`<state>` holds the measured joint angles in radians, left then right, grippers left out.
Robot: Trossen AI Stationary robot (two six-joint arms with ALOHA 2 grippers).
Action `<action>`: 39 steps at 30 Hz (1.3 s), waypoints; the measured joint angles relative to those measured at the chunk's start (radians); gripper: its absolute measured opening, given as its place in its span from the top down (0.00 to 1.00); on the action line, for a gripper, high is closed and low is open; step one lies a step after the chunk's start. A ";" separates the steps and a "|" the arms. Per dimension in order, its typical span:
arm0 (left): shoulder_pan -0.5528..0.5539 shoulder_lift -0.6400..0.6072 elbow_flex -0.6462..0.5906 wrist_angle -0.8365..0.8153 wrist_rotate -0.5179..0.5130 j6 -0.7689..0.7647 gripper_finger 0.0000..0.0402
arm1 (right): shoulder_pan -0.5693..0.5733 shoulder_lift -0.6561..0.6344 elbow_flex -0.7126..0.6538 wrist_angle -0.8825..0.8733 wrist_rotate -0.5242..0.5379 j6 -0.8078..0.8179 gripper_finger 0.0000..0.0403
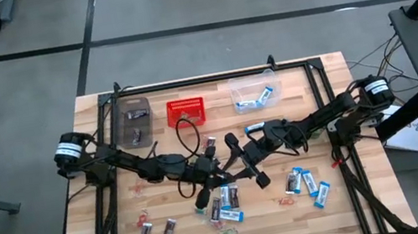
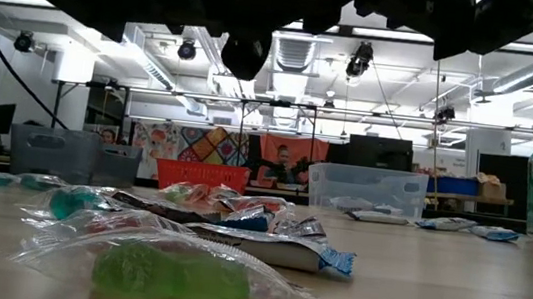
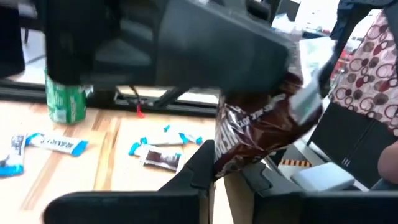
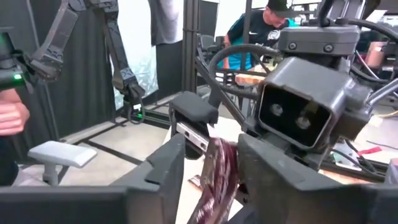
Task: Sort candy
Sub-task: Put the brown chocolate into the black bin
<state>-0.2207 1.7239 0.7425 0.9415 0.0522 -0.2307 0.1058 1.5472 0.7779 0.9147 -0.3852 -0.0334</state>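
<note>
Sorting is partly done. The grey bin (image 1: pixel 134 119) holds two brown bars, the clear bin (image 1: pixel 254 92) about three blue packets, and the red basket (image 1: pixel 186 111) looks empty. Most candy (image 1: pixel 226 206) is loose on the desk (image 1: pixel 375 191): roughly four blue packets at right, two brown bars at left, and a mixed heap in the middle, hard to count. Mid-desk, the left pincer (image 3: pixel 214 165) is clamped on a brown bar (image 3: pixel 258 134), and the right pincer (image 4: pixel 211 155) stands apart around it.
</note>
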 joint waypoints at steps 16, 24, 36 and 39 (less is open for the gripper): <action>0.039 -0.513 -0.001 -1.104 -0.409 -0.288 1.00 | -0.022 -0.179 0.000 -0.402 0.331 0.035 0.52; 0.221 -0.717 -0.001 -1.796 -0.629 -0.668 1.00 | -0.021 -0.181 0.000 -0.456 0.335 0.041 0.52; 0.466 -0.661 -0.001 -1.966 -0.550 -0.629 1.00 | -0.021 -0.165 0.000 -0.493 0.336 0.094 0.52; 0.474 -0.643 -0.001 -1.982 -0.540 -0.607 1.00 | -0.021 -0.166 0.000 -0.500 0.336 0.111 0.53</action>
<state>0.2538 1.0813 0.7418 -1.0409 -0.4873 -0.8382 0.0845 1.3808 0.7784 0.4144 -0.0494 0.0781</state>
